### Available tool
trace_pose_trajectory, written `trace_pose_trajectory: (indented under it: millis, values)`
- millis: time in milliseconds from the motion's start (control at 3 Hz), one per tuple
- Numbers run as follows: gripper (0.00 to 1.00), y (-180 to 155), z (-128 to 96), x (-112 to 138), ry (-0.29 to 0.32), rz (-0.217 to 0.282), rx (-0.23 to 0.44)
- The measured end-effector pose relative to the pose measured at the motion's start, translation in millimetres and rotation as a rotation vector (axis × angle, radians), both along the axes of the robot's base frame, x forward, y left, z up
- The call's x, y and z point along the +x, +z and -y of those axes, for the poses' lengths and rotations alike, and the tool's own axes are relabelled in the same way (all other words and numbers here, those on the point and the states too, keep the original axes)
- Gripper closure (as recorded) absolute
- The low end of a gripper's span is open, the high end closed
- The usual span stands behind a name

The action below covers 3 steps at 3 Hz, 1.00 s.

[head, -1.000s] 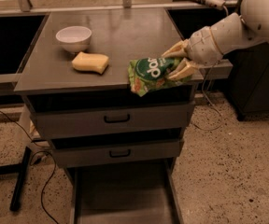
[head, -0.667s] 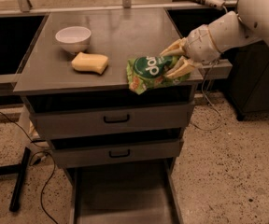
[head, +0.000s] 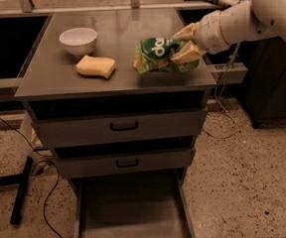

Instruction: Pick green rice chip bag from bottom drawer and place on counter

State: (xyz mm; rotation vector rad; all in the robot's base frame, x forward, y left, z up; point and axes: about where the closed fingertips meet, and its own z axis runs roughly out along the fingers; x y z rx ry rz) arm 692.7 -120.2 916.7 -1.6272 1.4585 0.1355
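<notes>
The green rice chip bag (head: 157, 55) is a glossy green bag with a dark round logo. It hangs just above the right front part of the counter (head: 118, 33). My gripper (head: 181, 44) comes in from the right on a white arm and is shut on the bag's right end, one beige finger above it and one below. The bottom drawer (head: 128, 207) is pulled out at the foot of the cabinet, and its tray shows nothing inside.
A white bowl (head: 78, 40) and a yellow sponge (head: 96, 66) sit on the counter's left half. Two upper drawers with black handles (head: 123, 126) are closed. A black stand and cables lie on the floor at left. A dark cabinet stands at right.
My gripper has carried the bag up and back from the cabinet's front right edge to over the counter's right part. The camera has not moved.
</notes>
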Motion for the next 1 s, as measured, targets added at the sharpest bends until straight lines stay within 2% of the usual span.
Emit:
trace_pose_trajectory:
  millis: [333, 667, 1000]
  values:
    - [1.0, 32.7, -8.6, 20.4, -0.093, 0.051, 0.022]
    - [1.0, 36.9, -18.4, 43.8, -0.136, 0.05, 0.052]
    - [1.0, 22.6, -17.3, 63.9, -0.198, 0.033, 0.079]
